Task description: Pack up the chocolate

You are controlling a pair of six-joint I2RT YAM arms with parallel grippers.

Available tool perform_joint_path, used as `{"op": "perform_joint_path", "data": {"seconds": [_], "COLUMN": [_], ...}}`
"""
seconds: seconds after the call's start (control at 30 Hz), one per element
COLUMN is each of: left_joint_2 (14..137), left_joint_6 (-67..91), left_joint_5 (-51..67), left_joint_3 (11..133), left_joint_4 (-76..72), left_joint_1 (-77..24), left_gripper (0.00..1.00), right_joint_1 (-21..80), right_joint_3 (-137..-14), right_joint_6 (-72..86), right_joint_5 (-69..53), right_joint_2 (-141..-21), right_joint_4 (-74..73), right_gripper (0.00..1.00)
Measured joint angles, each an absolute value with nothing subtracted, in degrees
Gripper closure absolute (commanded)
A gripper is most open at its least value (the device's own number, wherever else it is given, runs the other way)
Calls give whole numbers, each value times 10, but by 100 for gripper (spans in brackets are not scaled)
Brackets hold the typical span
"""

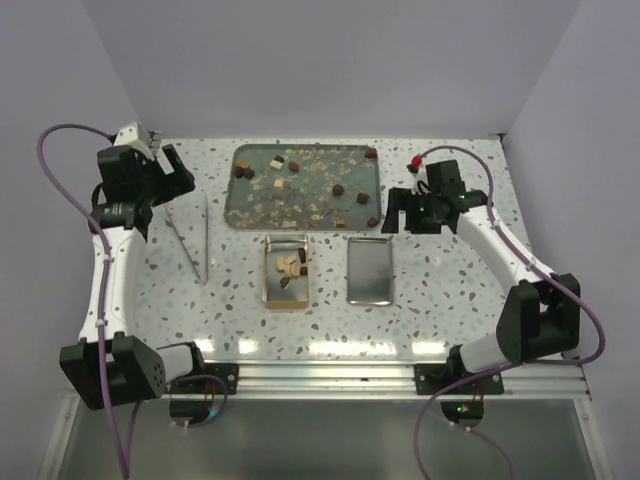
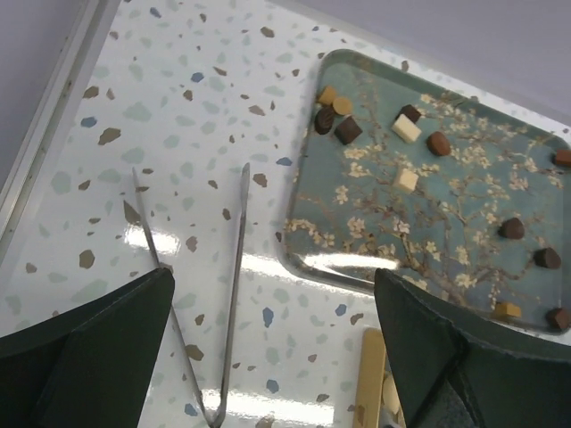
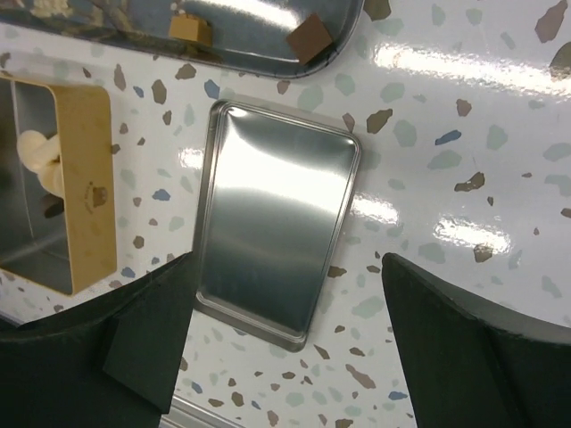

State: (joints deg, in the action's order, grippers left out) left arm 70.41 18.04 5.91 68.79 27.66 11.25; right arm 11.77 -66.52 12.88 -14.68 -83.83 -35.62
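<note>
Chocolate pieces, dark brown (image 1: 338,189) and cream-white (image 1: 277,162), lie scattered on a blossom-patterned tray (image 1: 250,212) at the back. The left wrist view shows a dark piece (image 2: 348,130) and a cream one (image 2: 406,127) on that tray (image 2: 384,227). The open gold tin (image 1: 268,272) in front of the tray holds a few pieces (image 1: 292,265); a cream one (image 3: 36,147) shows inside its gold wall (image 3: 89,178). My left gripper (image 1: 170,170) hangs open and empty left of the tray (image 2: 274,285). My right gripper (image 1: 400,212) stands open and empty at the tray's right end, above the table (image 3: 288,267).
The tin's silver lid (image 1: 369,270) lies flat right of the tin, under my right gripper (image 3: 277,214). Metal tongs (image 1: 190,240) rest on the table left of the tray, below my left gripper (image 2: 236,267). Pale printed blossoms cover the tray. White walls enclose the table.
</note>
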Motion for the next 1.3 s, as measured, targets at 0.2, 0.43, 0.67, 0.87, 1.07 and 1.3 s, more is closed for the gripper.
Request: {"op": "perform_joint_path", "data": {"seconds": [0.2,0.43,0.67,0.87,1.07,1.3], "left_joint_2": [660,625,597,585,572,570], "left_joint_6": [157,155,172,175,175,174], "left_joint_5": [89,75,71,70,62,55], "left_joint_3": [678,625,588,582,582,582], "left_joint_4": [281,295,310,316,326,340], "left_joint_1": [96,-26,-35,-43,-43,-43], "left_gripper": [0,1,2,6,10,11], "right_joint_1": [153,154,158,162,167,176], "right_joint_3": [-634,-589,-585,-582,-582,-584], "right_joint_6": [136,153,156,156,153,146], "right_joint_5": [-96,-70,-67,-67,-68,-68], "right_joint_2": [-851,-885,-916,-945,-965,-986], "right_joint_4": [-365,-364,-346,-328,-317,-306], "right_gripper": [34,48,57,61,66,77]}}
